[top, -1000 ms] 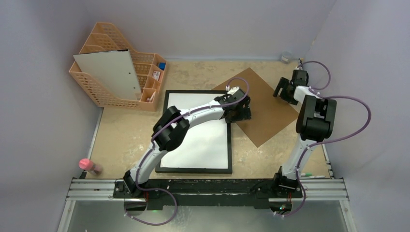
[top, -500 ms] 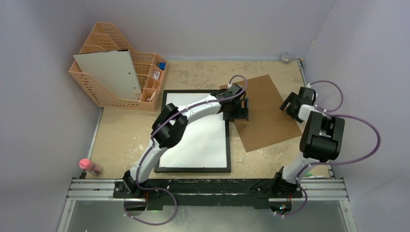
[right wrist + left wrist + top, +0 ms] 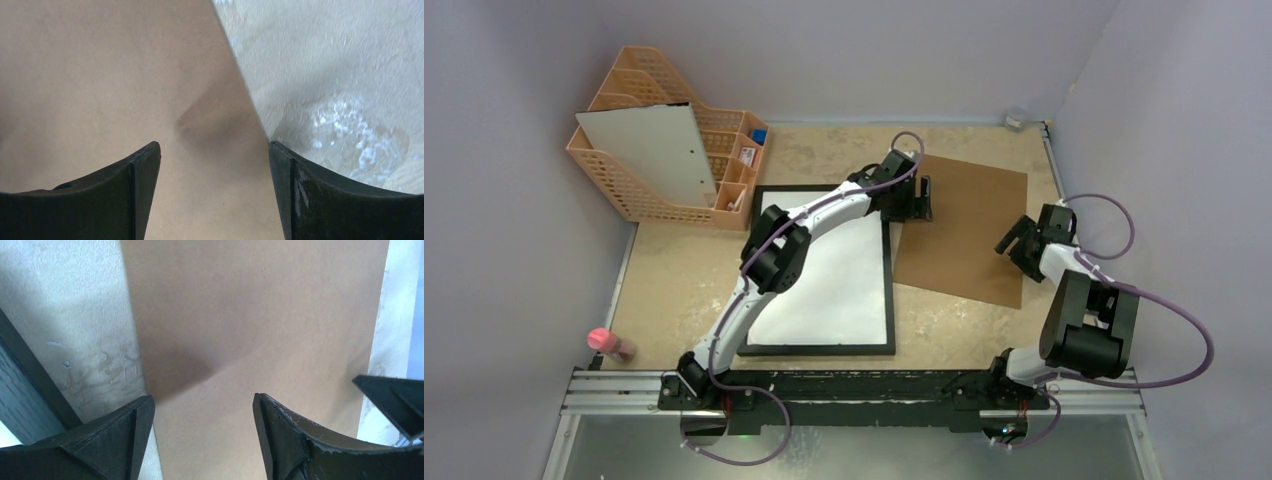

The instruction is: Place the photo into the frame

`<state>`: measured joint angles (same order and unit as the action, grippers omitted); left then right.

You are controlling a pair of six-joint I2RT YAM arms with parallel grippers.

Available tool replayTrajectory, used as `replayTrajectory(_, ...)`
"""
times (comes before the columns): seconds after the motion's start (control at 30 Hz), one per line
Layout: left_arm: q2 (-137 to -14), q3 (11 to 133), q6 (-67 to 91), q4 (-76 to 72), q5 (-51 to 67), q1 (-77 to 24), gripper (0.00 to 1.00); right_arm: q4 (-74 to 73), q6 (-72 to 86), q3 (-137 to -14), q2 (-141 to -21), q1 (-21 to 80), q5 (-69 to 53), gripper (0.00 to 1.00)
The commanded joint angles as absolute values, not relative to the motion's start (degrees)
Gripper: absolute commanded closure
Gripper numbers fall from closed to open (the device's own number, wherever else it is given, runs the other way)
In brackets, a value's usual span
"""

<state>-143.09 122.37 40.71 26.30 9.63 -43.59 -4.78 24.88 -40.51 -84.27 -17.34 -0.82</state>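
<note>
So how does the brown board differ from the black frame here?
The frame has a thin black border around a white face; the brown board is plain brown, no border. The frame looks somewhat larger than the board. The left arm reaches across the frame, while the open left claw and open right claw hover at the board's opposite edges. Both lie flat on the table, side by side.

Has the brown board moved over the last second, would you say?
Yes: the brown board has turned clockwise, now lying nearly square with the table.
</note>
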Motion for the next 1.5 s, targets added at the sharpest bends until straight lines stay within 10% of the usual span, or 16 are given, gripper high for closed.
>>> replayTrajectory(0.0,-149.1,120.0,39.8,26.9,12.6,-46.0,0.25,-17.7,32.8,-37.2,-84.2,-13.8,-16.7,0.21)
replayTrajectory(0.87,-138.6,118.3,37.8,40.0,-9.8,-48.1,0.22,-14.9,35.1,-41.0,-83.2,-13.8,-0.1,0.11)
replayTrajectory(1.47,-141.8,115.4,38.5,31.7,21.9,-46.9,0.29,-4.0,31.6,-36.2,-86.9,-14.5,-22.8,0.15)
